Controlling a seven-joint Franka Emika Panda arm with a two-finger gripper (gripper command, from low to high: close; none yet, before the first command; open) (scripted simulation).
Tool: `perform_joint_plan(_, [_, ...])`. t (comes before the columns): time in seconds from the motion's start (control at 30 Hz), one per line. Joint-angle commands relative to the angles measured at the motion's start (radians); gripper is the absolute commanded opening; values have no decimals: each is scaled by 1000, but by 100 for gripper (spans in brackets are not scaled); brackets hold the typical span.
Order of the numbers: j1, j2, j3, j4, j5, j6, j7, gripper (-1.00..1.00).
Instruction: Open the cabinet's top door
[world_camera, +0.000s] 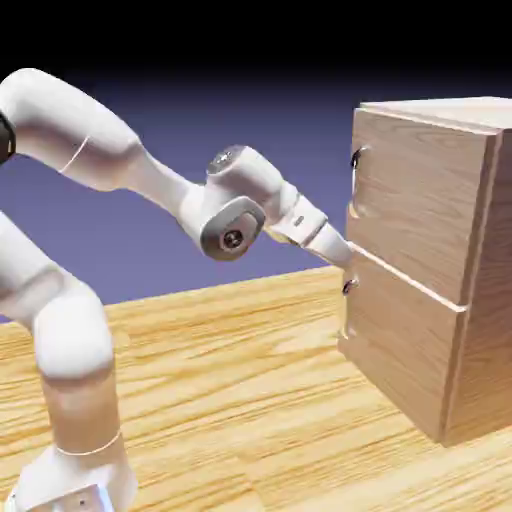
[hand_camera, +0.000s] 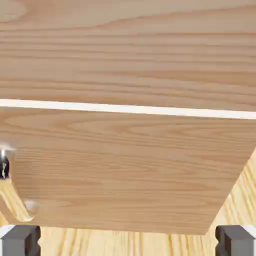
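Claw (hand_camera: 128, 241) spread wide apart; arm (world_camera: 95, 125) bent, wrist (world_camera: 298, 218) sloping down toward cabinet (world_camera: 425, 190).

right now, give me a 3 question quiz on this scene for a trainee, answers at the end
1. True or false: the upper wood-grain door with the curved grey metal handle is closed.
2. Multiple choice: in the hand view, what shows between the grey finger tips of the two-finger gripper?
a) a curved metal handle
b) pale wood-grain tabletop
c) a white cube
3. Fill in: the thin strip between the upper door and the lower wood-grain panel is ____.

Key: 1 true; 2 b; 3 white
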Motion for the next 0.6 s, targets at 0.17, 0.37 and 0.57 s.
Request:
perform_joint_plan(0.17, [-107,-56,121,56,261,-10,128,0])
perform_joint_plan(0.37, [-214,-112,241,111,522,-20,256,0])
perform_joint_plan(0.57, [-321,-168,362,167,783,-30,384,0])
